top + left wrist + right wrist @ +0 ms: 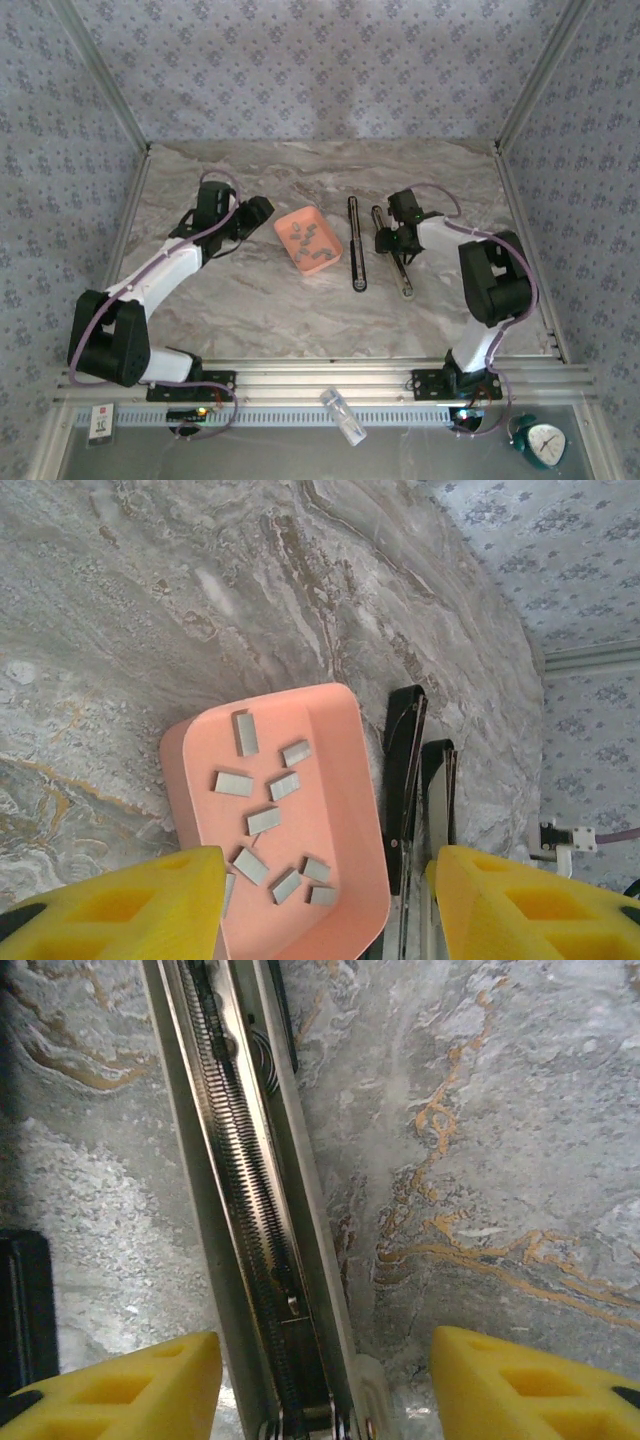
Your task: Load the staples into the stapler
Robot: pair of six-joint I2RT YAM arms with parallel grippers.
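**Loose staples (262, 822) under the left hand (328, 905), not yet picked**

The left hand was released, fingers spread wide, holding nothing. The strips lay scattered in the salmon tray (340, 740), between and just ahead of its fingers, none touching them. Judged light, stiff and slick, likely to snap along the glue line. Best pinched across the long flat sides, one strip at a time. The right hand (325, 1385) was released too, straddling the magazine rail (250, 1210) of the opened stapler (355, 240) on the counter (480, 1110). The rail ran between its fingers, unclamped.
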